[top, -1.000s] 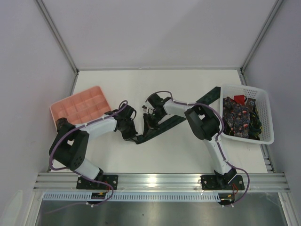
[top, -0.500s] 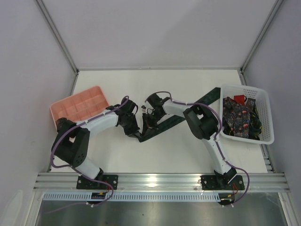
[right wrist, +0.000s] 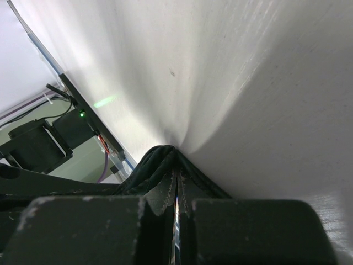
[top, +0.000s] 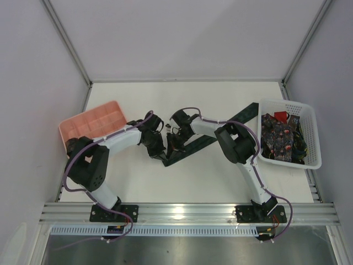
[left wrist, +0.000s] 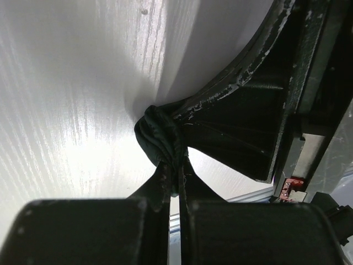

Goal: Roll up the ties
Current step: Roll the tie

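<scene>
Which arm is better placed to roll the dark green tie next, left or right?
Left, probably. The left tool is shut on the tie at its bunched end, where rolling starts; the right tool pinches it farther along.

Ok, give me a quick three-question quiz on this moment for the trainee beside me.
1. True or false: the left gripper is open and clear of the dark green tie.
2. Where does the red tie lie? A, in the white basket; B, in the pink tray; C, on the bare table.
3. How many grippers are shut on the dark green tie?

Key:
1. False. Its fingers pinch a bunched end of that tie.
2. A.
3. Two. The right gripper also clamps it.
</scene>
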Controlling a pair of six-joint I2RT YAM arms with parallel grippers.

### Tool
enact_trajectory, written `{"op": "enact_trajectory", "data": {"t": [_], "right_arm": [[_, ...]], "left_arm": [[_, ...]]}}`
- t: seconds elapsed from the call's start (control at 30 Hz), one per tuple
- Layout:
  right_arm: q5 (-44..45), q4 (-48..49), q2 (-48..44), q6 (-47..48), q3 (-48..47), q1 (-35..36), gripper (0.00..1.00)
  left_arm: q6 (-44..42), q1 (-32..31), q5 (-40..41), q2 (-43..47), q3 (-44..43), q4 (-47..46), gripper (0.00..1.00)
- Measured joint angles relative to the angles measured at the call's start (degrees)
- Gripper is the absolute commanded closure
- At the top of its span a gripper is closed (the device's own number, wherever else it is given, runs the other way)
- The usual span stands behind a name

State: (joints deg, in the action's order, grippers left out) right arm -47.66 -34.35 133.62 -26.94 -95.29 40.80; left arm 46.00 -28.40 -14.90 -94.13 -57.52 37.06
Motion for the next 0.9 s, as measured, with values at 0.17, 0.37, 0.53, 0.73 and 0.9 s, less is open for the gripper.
{"op": "enact_trajectory", "data": {"t": [0.17,0.37,0.53,0.73,0.9], "right_arm": [[0.17,-0.24,0.0,-0.02,-0.11,0.0,0.98],[0.22,-0.13,0.0,-0.39,-0.11,0.07,0.98],[0.2,0.2,-0.02,-0.52,-0.11,0.07,0.98],[-0.07,2.21,0.0,-1.64,0.31,0.07,0.98],[-0.98,3.91,-0.02,-3.06,1.25,0.11,0.98]], "left_arm": [[0.0,0.04,0.24,-1.03,-1.84,3.13,1.0],[0.0,0.04,0.76,-5.18,-5.95,7.3,1.0],[0.07,0.04,1.7,-5.49,-7.43,9.55,1.0],[0.48,-0.35,2.16,-6.34,-10.01,10.45,1.0],[0.52,-0.79,2.23,-8.39,-11.93,10.95,1.0]]}}
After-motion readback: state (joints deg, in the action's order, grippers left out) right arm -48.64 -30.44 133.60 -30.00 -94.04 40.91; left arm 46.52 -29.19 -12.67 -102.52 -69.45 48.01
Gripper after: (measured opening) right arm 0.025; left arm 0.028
